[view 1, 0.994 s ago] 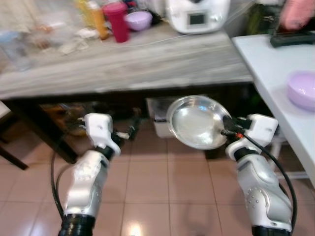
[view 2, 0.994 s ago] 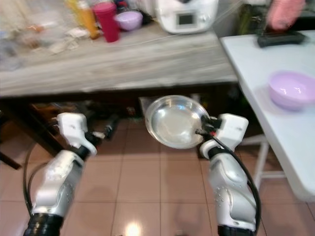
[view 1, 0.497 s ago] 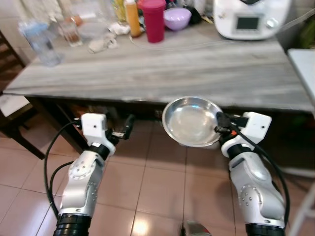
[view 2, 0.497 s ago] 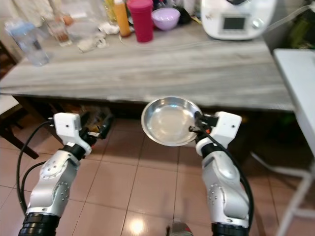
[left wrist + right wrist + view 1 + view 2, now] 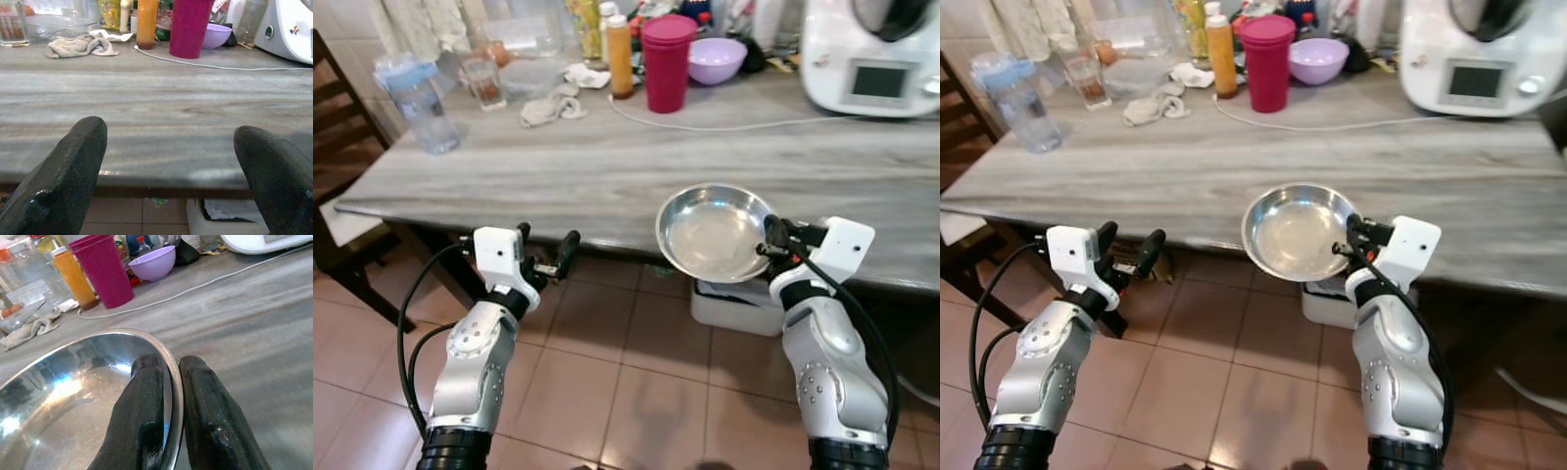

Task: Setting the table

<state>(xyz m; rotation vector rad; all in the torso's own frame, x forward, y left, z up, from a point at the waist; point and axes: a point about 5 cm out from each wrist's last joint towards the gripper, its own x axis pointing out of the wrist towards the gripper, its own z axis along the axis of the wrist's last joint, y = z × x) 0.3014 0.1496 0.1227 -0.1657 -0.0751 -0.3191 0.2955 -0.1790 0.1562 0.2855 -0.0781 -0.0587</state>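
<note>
Desk: grey wood-grain top spanning the scene ahead of the robot, above a tiled floor. White kitchen appliance: stands at the far right corner of the desk, with a white cable running from it across the top toward the cup. Steel bowl: shallow, shiny, held in the air over the near edge of the desk, tilted so its inside faces the head camera. Magenta cup: upright at the back of the desk, between an orange bottle and a lilac bowl. Clear water bottle: upright near the left end of the desk. Crumpled grey cloth: lies on the desk to the left of the orange bottle.

Right gripper: fingers closed tight on the steel bowl's rim, one inside and one outside. Left gripper: held before the desk edge, fingers spread wide apart, nothing between them.
</note>
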